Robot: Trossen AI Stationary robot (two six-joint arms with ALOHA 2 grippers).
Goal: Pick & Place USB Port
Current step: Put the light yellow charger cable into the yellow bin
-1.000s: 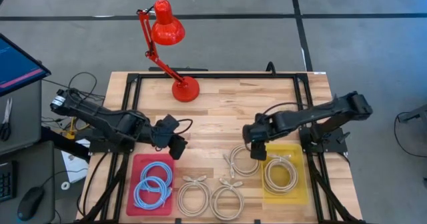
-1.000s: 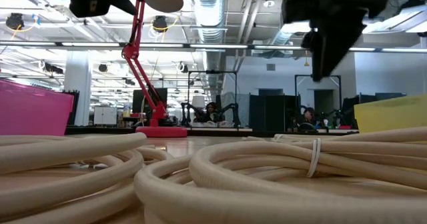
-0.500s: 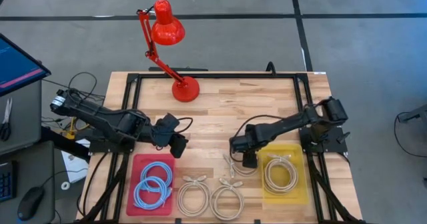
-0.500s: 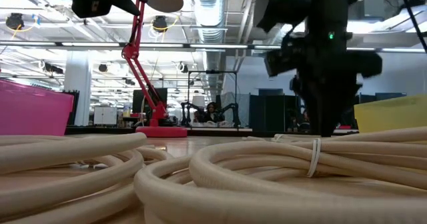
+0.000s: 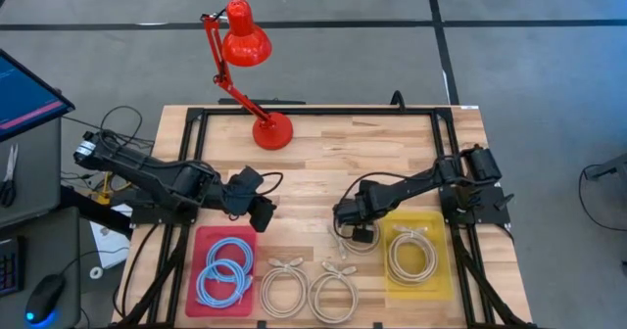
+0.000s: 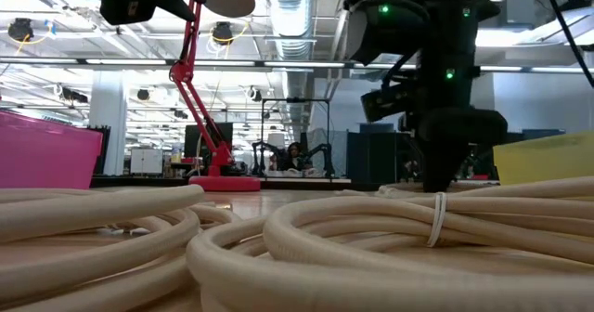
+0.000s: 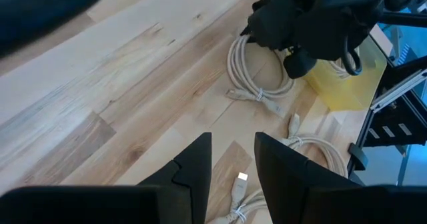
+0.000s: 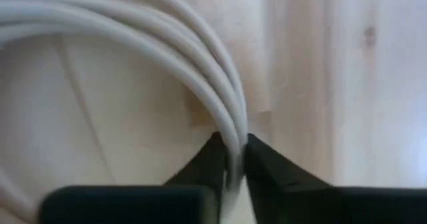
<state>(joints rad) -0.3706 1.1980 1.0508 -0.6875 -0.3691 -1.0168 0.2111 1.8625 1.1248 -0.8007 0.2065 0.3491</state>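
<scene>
A beige coiled USB cable [image 5: 345, 243] lies flat on the wooden table [image 5: 323, 163], just left of the yellow tray [image 5: 443, 270]. My right gripper [image 5: 353, 227] stands down on this coil and is shut on its strands; in the low view the right gripper [image 6: 436, 177] reaches table level. My left gripper [image 7: 232, 161] hovers open above the table near the pink tray [image 5: 201, 246], with nothing between its fingers. The left wrist view shows the beige coil [image 7: 253, 84] under the right arm. My right gripper pinches a curved run of the coil's strands [image 8: 230, 127] between its two fingers [image 8: 212, 159]. Two or three strands run side by side into the gap. The fingers come from above, pointing down, and lie across the strands. The coil rests on the table.
The pink tray holds two blue cable coils [image 5: 223, 268]. The yellow tray holds one beige coil [image 5: 411, 256]. Two more beige coils [image 5: 284, 290] [image 5: 335, 292] lie near the front edge. A red desk lamp [image 5: 260, 123] stands at the far side.
My right gripper has gone from above the yellow tray's left rim toward the table's left edge and down, onto the beige coil beside the tray. The coil lies where it was.
</scene>
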